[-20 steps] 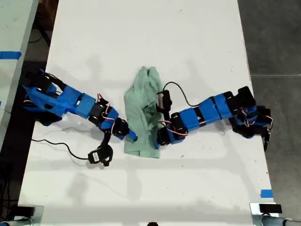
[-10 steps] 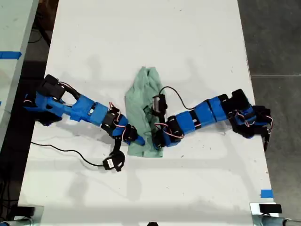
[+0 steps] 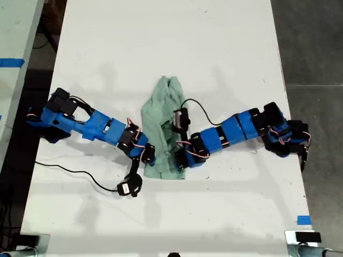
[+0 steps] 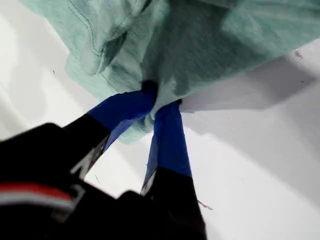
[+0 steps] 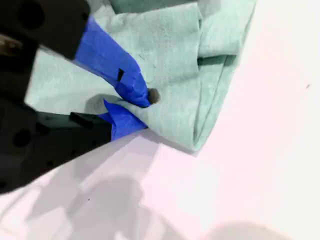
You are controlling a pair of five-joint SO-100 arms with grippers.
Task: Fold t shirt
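The pale mint-green t shirt (image 3: pixel 161 115) lies wrinkled and bunched lengthwise in the middle of the white table (image 3: pixel 161 43). My first gripper (image 3: pixel 149 156) reaches in from the exterior view's left. In the first wrist view my first gripper (image 4: pixel 162 98) is shut on the hem of the t shirt (image 4: pixel 200 40) near a lower corner. My second gripper (image 3: pixel 180 160) comes from the exterior view's right to the other lower corner. In the second wrist view my second gripper (image 5: pixel 145 112) has its blue fingers (image 5: pixel 115 65) pinched on a fold of the t shirt (image 5: pixel 175 50).
A black cable (image 3: pixel 69 170) trails over the table from the first arm, and its wrist camera (image 3: pixel 129 187) hangs close to the surface. Another cable (image 3: pixel 201 104) loops above the second arm. Blue tape (image 3: pixel 303 220) marks the near corner at the exterior view's right.
My first arm swung toward the shirt and its gripper closed on the lower hem. My second arm edged slightly toward the exterior view's left. The shirt's lower edge shifted a little.
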